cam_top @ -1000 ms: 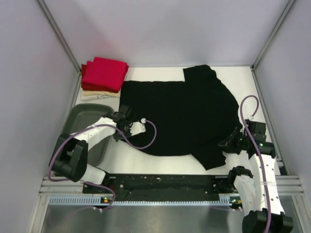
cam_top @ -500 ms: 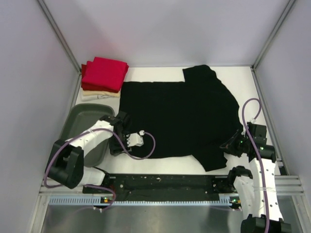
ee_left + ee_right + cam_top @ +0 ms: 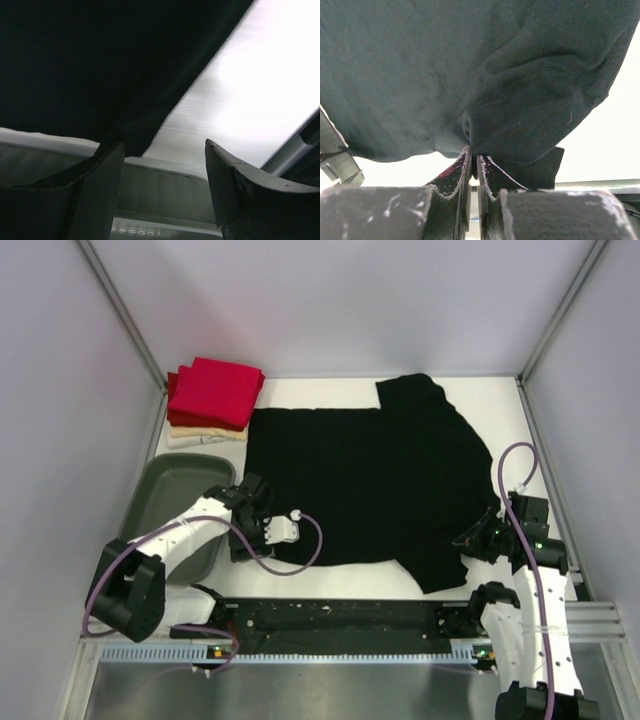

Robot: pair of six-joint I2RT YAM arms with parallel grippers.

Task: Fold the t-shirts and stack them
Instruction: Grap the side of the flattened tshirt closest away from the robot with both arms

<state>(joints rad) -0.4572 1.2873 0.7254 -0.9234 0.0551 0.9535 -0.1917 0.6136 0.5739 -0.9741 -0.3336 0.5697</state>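
A black t-shirt (image 3: 370, 480) lies spread over the middle of the table. At the back left stands a stack of folded red t-shirts (image 3: 213, 392) on a cream one (image 3: 200, 436). My left gripper (image 3: 247, 523) is low at the black shirt's near left corner and stands open. In the left wrist view (image 3: 164, 146) that corner of the shirt (image 3: 132, 142) hangs just past the tip of one finger (image 3: 100, 190), with nothing between the jaws. My right gripper (image 3: 468, 539) sits at the shirt's near right sleeve. It is shut (image 3: 474, 156) on a fold of the black cloth (image 3: 520, 125).
A grey oval tub (image 3: 165, 502) sits on the left of the table, right beside my left arm. Grey walls enclose the table on three sides. A metal rail (image 3: 330, 618) runs along the near edge between the arm bases.
My left gripper has opened and let go of the black shirt's left corner, drawing back toward the near edge. The right gripper has stayed in place, still shut on the cloth.
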